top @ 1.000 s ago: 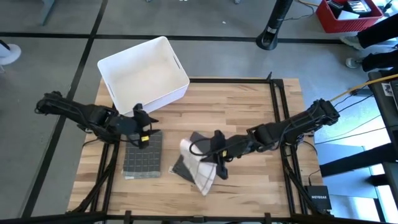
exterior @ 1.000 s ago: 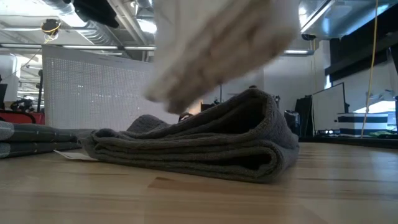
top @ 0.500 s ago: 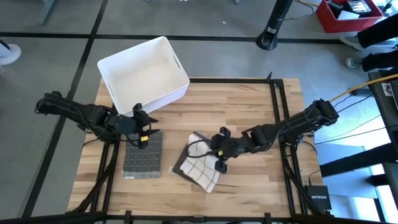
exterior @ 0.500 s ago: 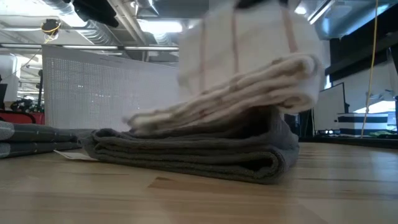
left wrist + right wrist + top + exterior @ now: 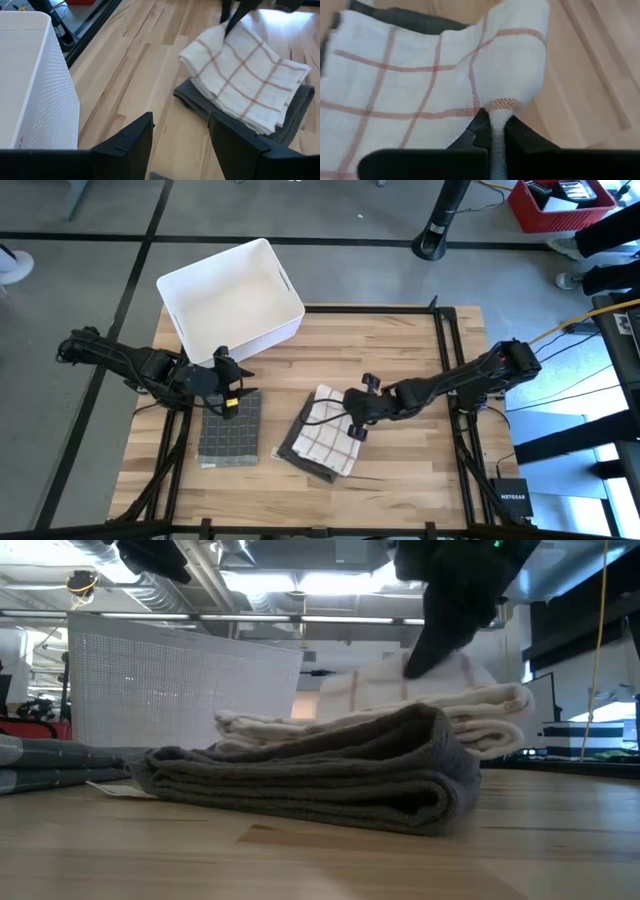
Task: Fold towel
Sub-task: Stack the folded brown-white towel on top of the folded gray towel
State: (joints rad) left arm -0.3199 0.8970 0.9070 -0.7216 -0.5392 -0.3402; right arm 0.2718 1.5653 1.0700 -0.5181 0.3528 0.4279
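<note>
From the table's near edge I see bare wood, then the white checked towel lying folded on a dark grey towel near the table centre. The grey towel's edges show past the white one on its near and left sides. My right pincer is closed on a corner of the white towel, at that towel's right edge, holding the pinched cloth just above the pile. Open wood lies right of that pile up to the frame rail. My left pincer stands part open and holds nothing, over the folded grey checked cloth at the table's left side, well apart from the pile. Farther back, the white basket overhangs the far left corner.
</note>
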